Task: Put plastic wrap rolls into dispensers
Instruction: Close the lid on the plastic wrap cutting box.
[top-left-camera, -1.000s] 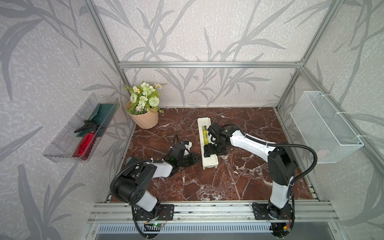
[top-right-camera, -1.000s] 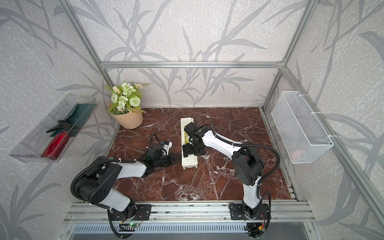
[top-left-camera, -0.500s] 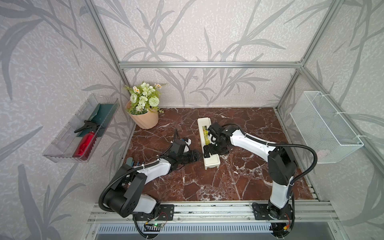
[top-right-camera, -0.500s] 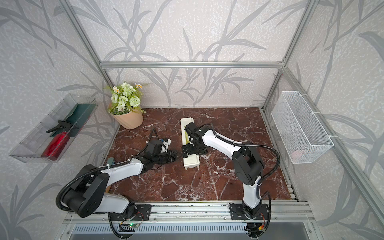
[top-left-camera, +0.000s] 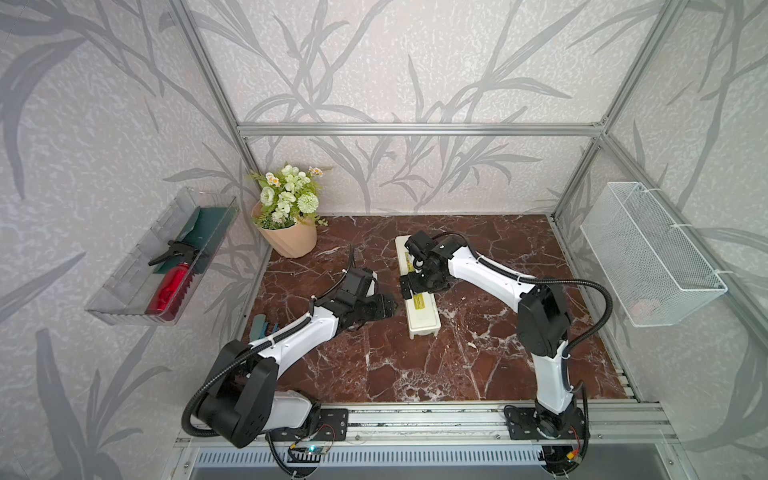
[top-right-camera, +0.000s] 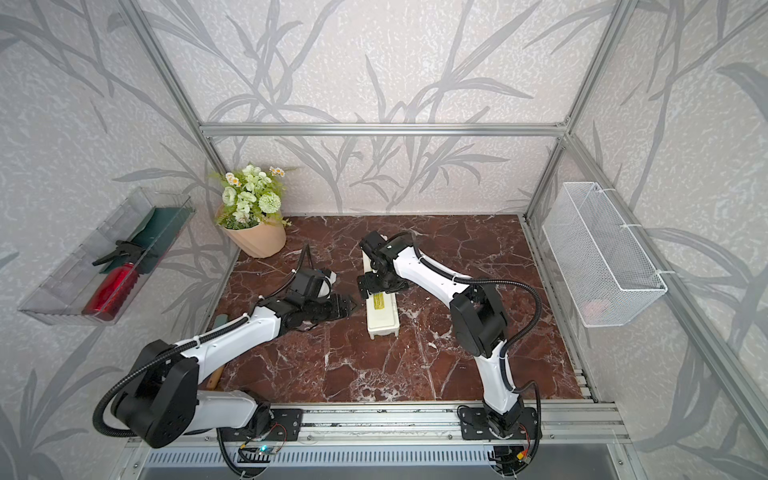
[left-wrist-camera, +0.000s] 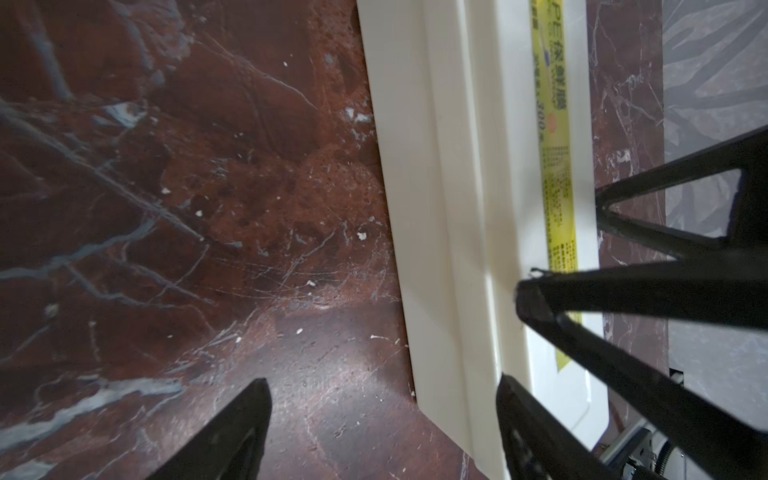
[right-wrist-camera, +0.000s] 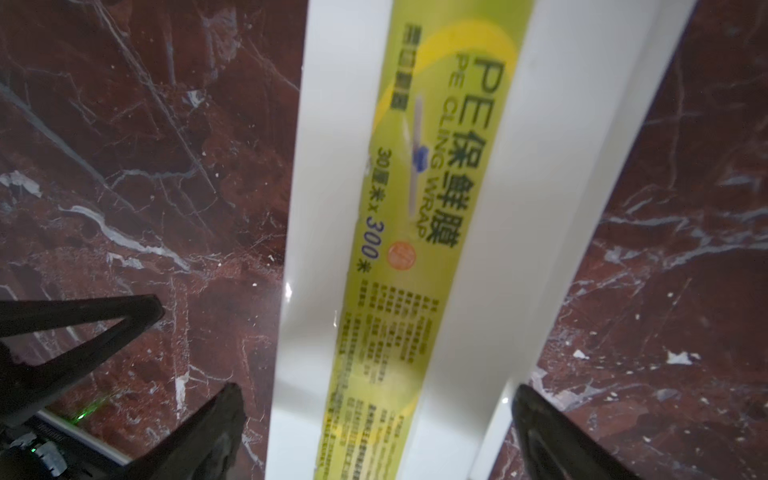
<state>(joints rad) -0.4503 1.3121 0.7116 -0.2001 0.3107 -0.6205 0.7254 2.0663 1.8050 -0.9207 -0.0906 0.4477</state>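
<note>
HANDLING: long cream-white plastic dispenser box (top-left-camera: 422, 318), I judge light, stiff, slick; pinch narrow sides | left gripper (top-left-camera: 390, 309), right gripper (top-left-camera: 424, 288): spread, empty

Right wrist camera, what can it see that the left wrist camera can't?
Only the right wrist view: the big words on the label, PE CLING WRAP, clear enough to read. Only the left wrist view: the leaf-patterned wall and one end of the dispenser. Both views: the cream dispenser with its yellow-green label, lying on the red marble table.
</note>
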